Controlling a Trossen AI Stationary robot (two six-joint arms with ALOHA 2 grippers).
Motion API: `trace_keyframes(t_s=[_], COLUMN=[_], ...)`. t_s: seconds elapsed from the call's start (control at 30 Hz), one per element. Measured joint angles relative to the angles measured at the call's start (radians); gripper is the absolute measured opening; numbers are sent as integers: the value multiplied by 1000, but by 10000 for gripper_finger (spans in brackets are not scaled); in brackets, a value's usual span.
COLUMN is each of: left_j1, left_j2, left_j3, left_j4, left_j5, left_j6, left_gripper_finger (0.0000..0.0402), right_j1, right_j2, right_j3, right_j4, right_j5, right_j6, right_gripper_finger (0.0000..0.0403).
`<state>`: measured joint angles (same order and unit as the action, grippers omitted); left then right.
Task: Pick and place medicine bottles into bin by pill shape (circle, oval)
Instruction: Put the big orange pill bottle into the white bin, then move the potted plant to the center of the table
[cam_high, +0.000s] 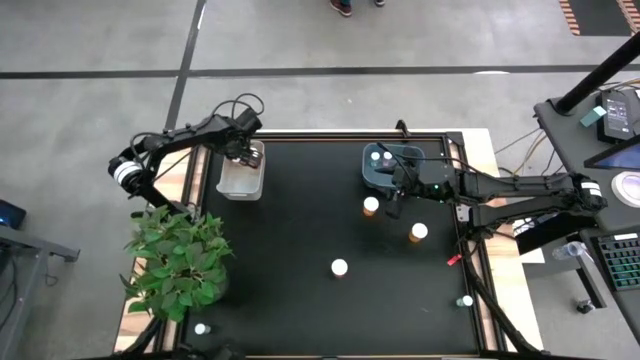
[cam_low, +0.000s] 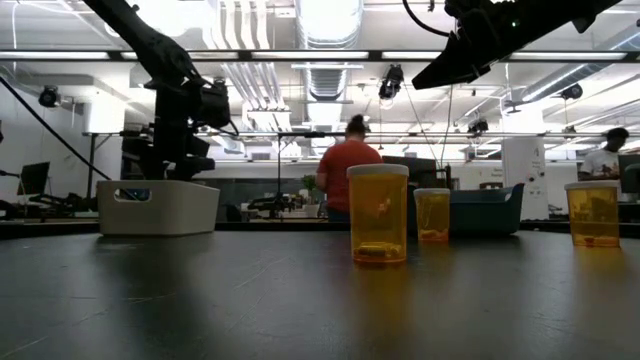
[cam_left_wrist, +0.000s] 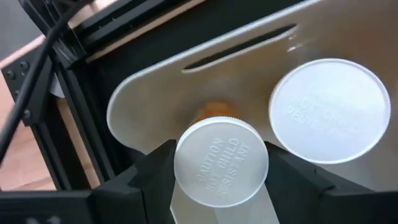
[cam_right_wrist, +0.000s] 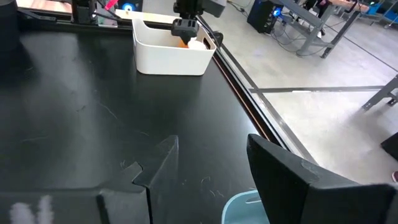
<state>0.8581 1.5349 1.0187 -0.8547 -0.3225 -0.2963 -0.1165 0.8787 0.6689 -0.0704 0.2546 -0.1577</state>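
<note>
1. The left gripper (cam_high: 244, 150) hangs over the white bin (cam_high: 226, 183) at the back left of the black table (cam_high: 300, 300).
2. In the left wrist view its two dark fingers (cam_left_wrist: 152, 171) press on either side of a white-capped amber bottle (cam_left_wrist: 221, 163), the jaws closed around it just below the cap.
3. That held bottle sits above the bin's floor, and a second bottle with a wide white cap (cam_left_wrist: 329, 111) stands inside the bin beside it, near but apart.
4. The right gripper (cam_high: 398, 200) hovers at the front edge of the blue bin (cam_high: 372, 176), above the table; in the right wrist view its fingers (cam_right_wrist: 292, 171) stand well apart with nothing between them.
5. Two white caps (cam_high: 381, 156) show inside the blue bin.
6. Loose on the table: an amber bottle (cam_high: 371, 206) just beside the right gripper, another amber bottle (cam_high: 418, 233) nearer the right edge, and a white-capped bottle (cam_high: 340, 267) near the middle.
7. A tiny pale bottle (cam_high: 466, 300) stands at the right rim and another tiny bottle (cam_high: 202, 328) at the front left, below the potted plant (cam_high: 176, 258).
</note>
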Motion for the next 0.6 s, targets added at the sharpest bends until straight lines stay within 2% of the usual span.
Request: trace_keyframes(t_s=[0.33, 0.6], left_j1=[0, -1], left_j2=[0, -46], left_j3=[0, 2], left_j4=[17, 7], left_j5=[-1, -1], left_j6=[16, 21], left_gripper_finger=[258, 265], right_j1=[0, 0], right_j2=[0, 0], right_j3=[0, 0], right_j4=[0, 0], right_j5=[0, 0], right_j6=[0, -3], right_gripper_finger=[185, 185])
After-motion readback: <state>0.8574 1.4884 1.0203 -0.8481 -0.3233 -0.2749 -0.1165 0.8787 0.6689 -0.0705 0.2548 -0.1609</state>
